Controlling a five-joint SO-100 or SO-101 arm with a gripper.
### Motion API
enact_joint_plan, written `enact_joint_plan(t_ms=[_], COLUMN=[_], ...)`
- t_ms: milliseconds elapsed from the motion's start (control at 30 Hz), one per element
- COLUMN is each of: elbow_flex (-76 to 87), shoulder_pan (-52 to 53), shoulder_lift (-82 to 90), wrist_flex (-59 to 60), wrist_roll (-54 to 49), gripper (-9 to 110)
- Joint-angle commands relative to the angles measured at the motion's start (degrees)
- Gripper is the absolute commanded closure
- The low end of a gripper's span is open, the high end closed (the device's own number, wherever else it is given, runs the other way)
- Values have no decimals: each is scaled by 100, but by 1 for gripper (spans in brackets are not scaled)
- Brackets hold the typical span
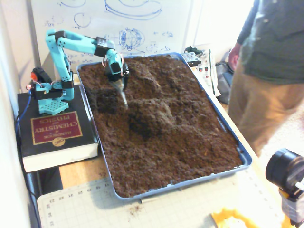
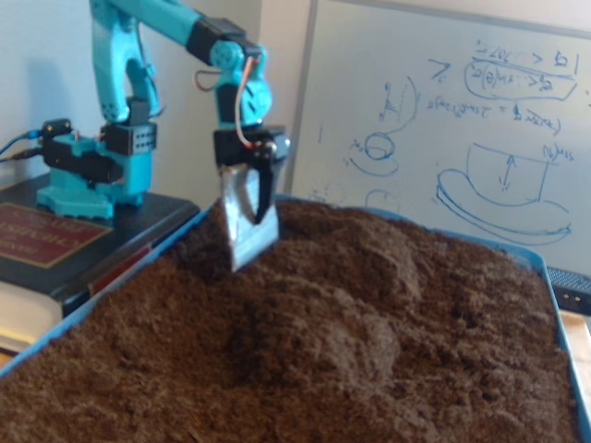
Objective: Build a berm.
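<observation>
Jaws (image 2: 247,242): closed, flat blade pointing down at soil near tray's back-left corner. Tray (image 1: 244,159): blue, full of dark soil. Berm (image 1: 151,113): raised soil ridge at tray centre, just right of the jaws. Book (image 1: 56,129): under arm base, left of tray.

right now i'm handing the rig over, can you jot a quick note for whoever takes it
Claw: carries a flat metal blade, tip down at the soil near the tray's arm-side wall; whether it is open or shut cannot be told.
Berm: a rough mound of soil in the tray's middle, with a second hump behind it toward the whiteboard.
Done: soil heaped up, still lumpy and uneven.
Left: push more soil in and shape one long, rounded ridge.
A person stands by the tray's far side, hands clear.
</observation>
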Motion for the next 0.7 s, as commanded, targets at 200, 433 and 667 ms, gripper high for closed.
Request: enact_joint_plan(t_ms=[200,433,667], elbow_flex=[-123,-132,-378], shoulder_pan=[-132,-141,-141], shoulder_lift=[1477,1477,396], wrist_flex=[2030,3208,3217], wrist_roll=[44,53,53], gripper=[101,101,101])
